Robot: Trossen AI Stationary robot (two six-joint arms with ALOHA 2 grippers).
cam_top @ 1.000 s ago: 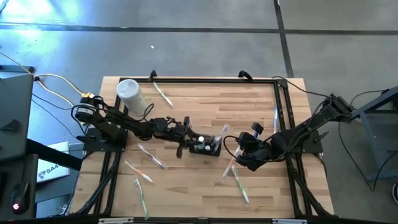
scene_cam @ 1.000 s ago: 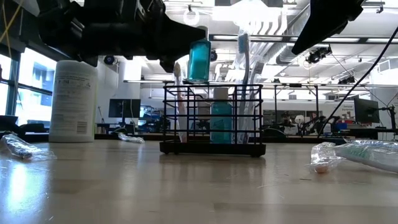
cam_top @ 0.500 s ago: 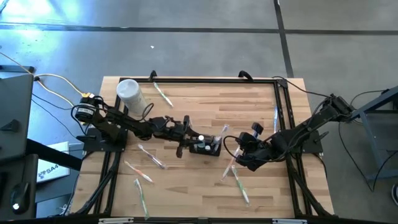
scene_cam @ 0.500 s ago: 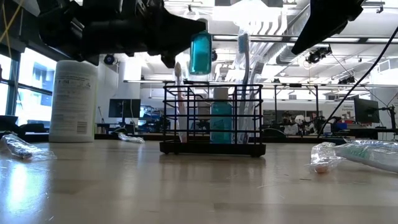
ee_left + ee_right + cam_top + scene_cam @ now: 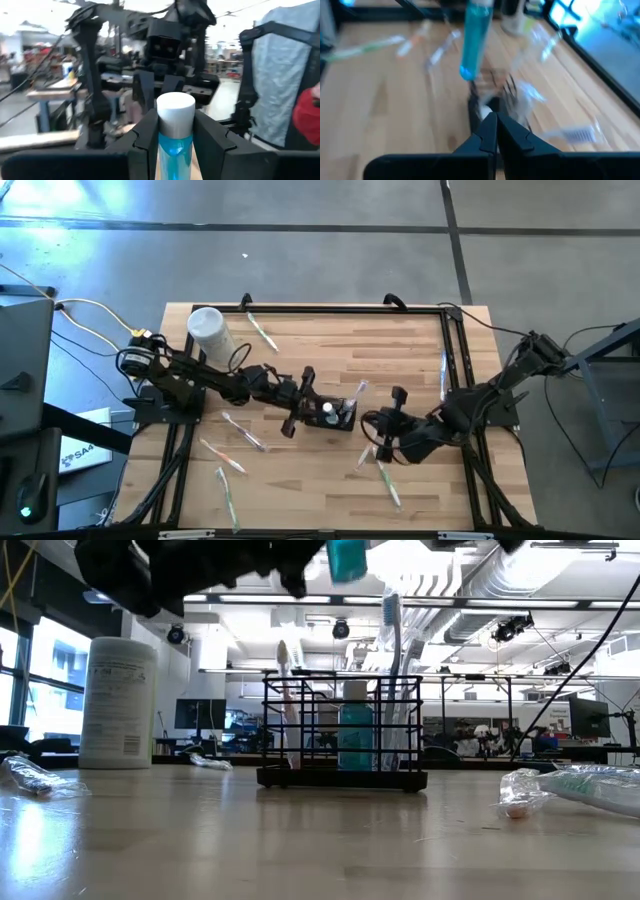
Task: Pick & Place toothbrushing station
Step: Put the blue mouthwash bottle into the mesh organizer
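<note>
Over the table's middle, the left gripper (image 5: 318, 402) is reaching in from the left w/ its arm stretched out high, fingers (image 5: 150, 137) clamping a teal bottle (image 5: 175, 132) w/ white cap, holding it up above the toothbrushing station (image 5: 340, 730). That black wire holder is sitting on the wooden table (image 5: 400, 340) near centre, carrying toothbrushes & another teal bottle. The right gripper (image 5: 392, 425) is hanging just right of the station, tips pinched together, holding nothing. Behind, a lab w/ desks & monitors is showing. A white lidded canister (image 5: 210, 332) is standing at the back left; wrapped toothbrushes (image 5: 385, 475) are lying scattered around, none blocking the station.
</note>
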